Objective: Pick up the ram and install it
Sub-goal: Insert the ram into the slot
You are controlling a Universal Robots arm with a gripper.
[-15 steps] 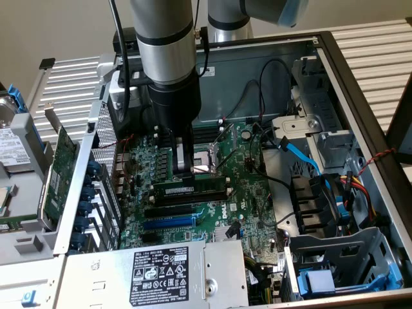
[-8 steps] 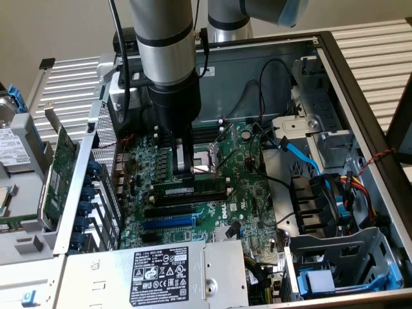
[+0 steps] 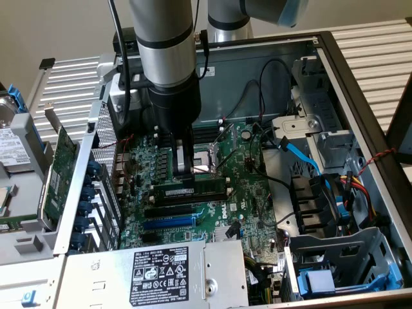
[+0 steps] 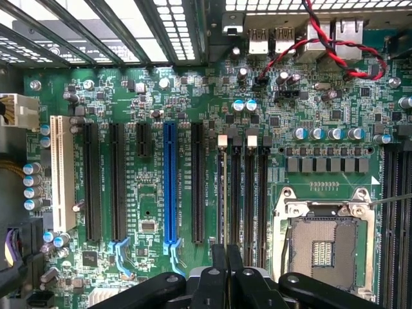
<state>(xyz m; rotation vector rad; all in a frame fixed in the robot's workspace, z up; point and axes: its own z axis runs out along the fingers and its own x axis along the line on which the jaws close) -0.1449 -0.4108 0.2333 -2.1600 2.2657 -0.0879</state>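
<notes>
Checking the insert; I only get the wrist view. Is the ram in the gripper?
Observer: Yes. The gripper is shut on the ram, at its middle.
Operator: Where does it sit?
Observer: On edge, at the side of the memory slots farthest from the socket. Seated or not, I can't tell.
Operator: PCIe slots look bare here. Any card around?
Observer: A green card stands outside the case, at the exterior view's left.
</notes>
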